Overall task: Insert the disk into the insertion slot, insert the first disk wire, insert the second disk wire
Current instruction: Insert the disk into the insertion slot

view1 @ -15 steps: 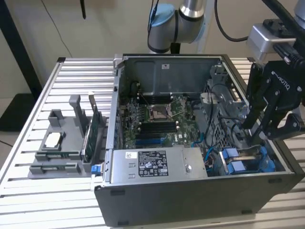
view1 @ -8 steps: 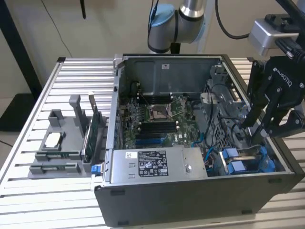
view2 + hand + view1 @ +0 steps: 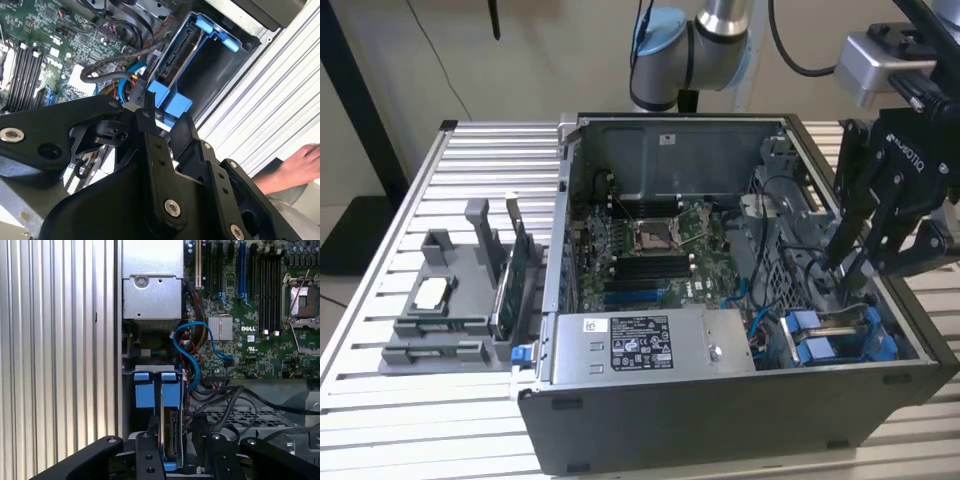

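Black two-finger gripper (image 3: 850,262) reaches down into the open dark-grey computer case (image 3: 720,410) at the exterior view's right. In the first wrist view its fingers (image 3: 150,452) stand parted, straddling the silver-grey hard disk in its bright blue plastic carrier (image 3: 171,430), with a gap on one side; nothing is clamped. The disk (image 3: 815,345) sits on edge in the bay at the case's lower right corner. Case rests on a ribbed aluminium table (image 3: 450,180). A loose light-blue cable (image 3: 187,355) and black wires crowd the bay; the case wall runs just beside it. A person's hand (image 3: 300,165) rests outside the case.
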You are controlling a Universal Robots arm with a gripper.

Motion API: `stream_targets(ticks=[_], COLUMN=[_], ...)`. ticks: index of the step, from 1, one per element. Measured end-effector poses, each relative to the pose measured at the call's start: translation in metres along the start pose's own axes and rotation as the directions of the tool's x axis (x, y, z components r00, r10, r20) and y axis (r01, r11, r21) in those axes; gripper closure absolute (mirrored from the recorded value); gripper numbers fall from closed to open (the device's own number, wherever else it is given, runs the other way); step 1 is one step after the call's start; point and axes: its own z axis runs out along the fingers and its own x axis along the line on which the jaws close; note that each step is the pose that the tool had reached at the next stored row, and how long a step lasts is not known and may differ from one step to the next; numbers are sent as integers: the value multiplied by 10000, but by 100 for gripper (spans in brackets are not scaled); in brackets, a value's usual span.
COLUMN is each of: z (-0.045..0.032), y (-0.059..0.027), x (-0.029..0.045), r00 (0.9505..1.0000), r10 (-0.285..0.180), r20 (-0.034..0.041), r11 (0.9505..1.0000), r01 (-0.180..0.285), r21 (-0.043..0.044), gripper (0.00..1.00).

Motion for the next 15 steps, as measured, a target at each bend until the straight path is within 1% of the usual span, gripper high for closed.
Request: stream_targets(ticks=[3,6,8,15], z=[2,18,33,70], y=[5,22,26,37], x=[-49,-79,-90,-103], r00=[10000,10000,9998,9977], r10=[-2,-58,-200,-682], r20=[0,-1,-7,-29], r11=[10000,9999,9997,9972], r01=[2,58,200,682], r21=[6,85,125,295], gripper=[60,60,60,60])
